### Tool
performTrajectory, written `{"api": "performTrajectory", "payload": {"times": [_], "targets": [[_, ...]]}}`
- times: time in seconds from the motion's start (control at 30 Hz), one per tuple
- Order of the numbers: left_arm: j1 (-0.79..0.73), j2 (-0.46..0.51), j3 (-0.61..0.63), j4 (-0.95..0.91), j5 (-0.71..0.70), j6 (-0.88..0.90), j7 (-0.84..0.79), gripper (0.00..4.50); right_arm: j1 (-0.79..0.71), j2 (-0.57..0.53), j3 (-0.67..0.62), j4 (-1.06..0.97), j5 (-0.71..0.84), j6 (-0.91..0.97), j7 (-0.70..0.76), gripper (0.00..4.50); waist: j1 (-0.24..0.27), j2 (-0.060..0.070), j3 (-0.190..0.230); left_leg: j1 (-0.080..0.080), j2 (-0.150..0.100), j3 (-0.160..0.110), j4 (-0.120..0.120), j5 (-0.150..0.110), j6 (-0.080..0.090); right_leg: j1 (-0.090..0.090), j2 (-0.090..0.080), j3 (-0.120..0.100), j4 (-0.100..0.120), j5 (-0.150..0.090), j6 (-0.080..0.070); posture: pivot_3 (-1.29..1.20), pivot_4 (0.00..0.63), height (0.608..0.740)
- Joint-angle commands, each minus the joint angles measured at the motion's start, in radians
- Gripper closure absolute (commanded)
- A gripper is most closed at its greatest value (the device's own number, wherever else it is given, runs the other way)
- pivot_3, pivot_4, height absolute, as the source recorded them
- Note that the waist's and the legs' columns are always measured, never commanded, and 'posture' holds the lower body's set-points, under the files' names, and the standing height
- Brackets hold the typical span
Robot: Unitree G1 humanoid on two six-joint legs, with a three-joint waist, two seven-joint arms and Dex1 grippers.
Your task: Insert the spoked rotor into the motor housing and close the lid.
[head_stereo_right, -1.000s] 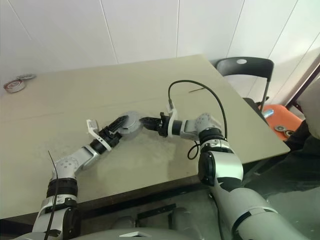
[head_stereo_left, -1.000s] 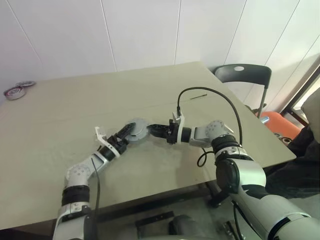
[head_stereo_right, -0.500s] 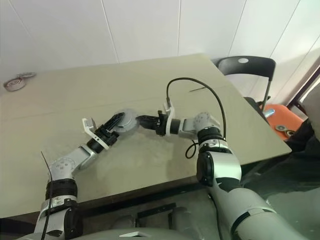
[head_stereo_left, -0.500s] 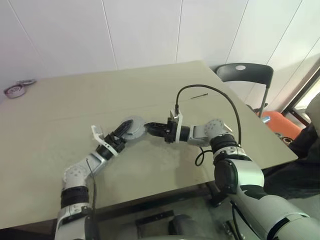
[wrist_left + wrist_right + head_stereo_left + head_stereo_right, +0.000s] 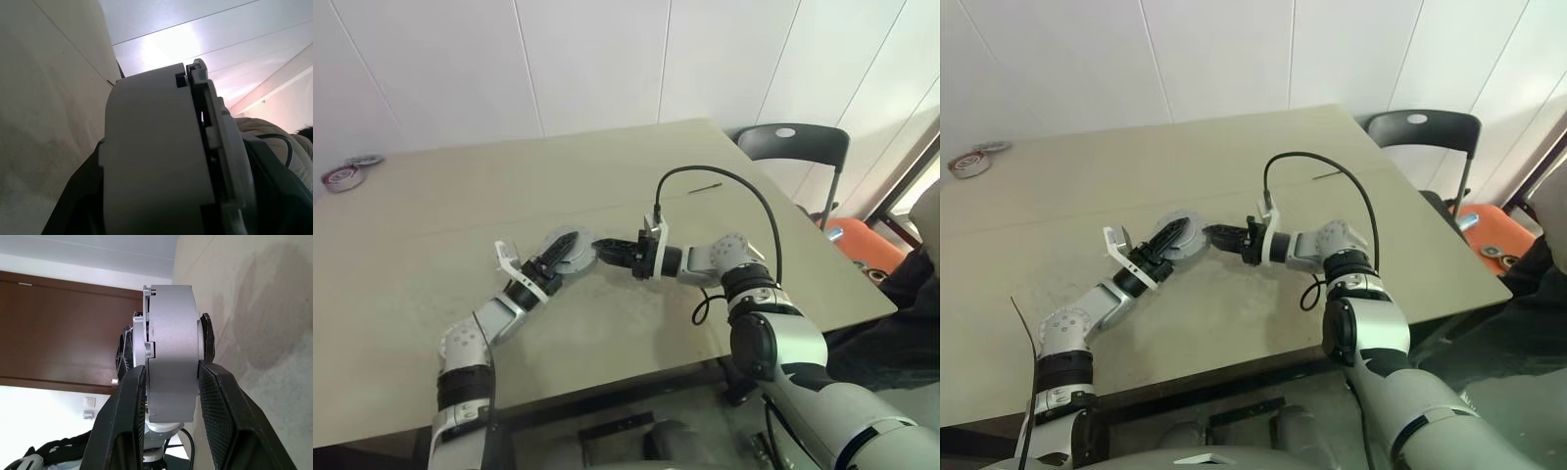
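Nearest the camera, above the front part of the table (image 5: 401, 323), the two arms are brought together over a single grey round assembly (image 5: 570, 249). In the right wrist view the right gripper (image 5: 168, 369) is seen clenched on the motor housing (image 5: 171, 362) edge-on, one finger (image 5: 120, 431) on each flat face, so the shell is held clear of the tabletop. Against its far face a thinner grey disc, taken to be the lid (image 5: 148, 350), is seated, with only a thin seam visible between them. The spoked rotor cannot be made out anywhere on the table or in the grippers; it is judged to be already inside the closed shell, though this cannot be confirmed from outside.

The left gripper (image 5: 551, 262) is set against the opposite side of the same assembly. In the left wrist view the grey shell and the lid edge are pressed close to the camera, but whether the left fingers are grasping it or merely bracketing it cannot be told.

The insertion and the seating of the lid are therefore judged largely done. What is left appears to be pressing the lid fully home, then setting the assembly down.

Farther off, at the far left edge of the table, a tape roll (image 5: 340, 179) and a small ring (image 5: 364, 161) lie untouched.
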Motion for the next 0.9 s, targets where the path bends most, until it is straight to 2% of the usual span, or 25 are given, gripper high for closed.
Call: {"api": "performTrajectory", "payload": {"times": [0.03,0.57,0.9], "targets": [[0.007,-0.007,-0.022,-0.035,0.028,-0.007,0.009,1.78,-0.040,0.009,-0.033,-0.041,0.052,-0.010,0.024,3.18,0.000,0.000,0.000,0.000,0.000,0.000,0.000,0.000,0.000,0.000,0.000,0.000,0.000,0.000,0.000,0.00,0.000,0.740],[0.011,-0.011,-0.023,-0.126,-0.017,0.012,0.039,1.79,-0.042,0.012,-0.029,-0.031,0.045,-0.027,0.014,3.18,0.000,0.000,0.000,0.000,0.000,0.000,0.000,0.000,0.000,0.000,0.000,0.000,0.000,0.000,0.000,0.00,0.000,0.740],[-0.009,-0.026,-0.016,-0.230,-0.114,0.021,0.099,1.79,-0.054,0.005,-0.017,-0.003,0.031,-0.058,0.015,3.18,0.000,0.000,0.000,0.000,0.000,0.000,0.000,0.000,0.000,0.000,0.000,0.000,0.000,0.000,0.000,0.00,0.000,0.740]]}}
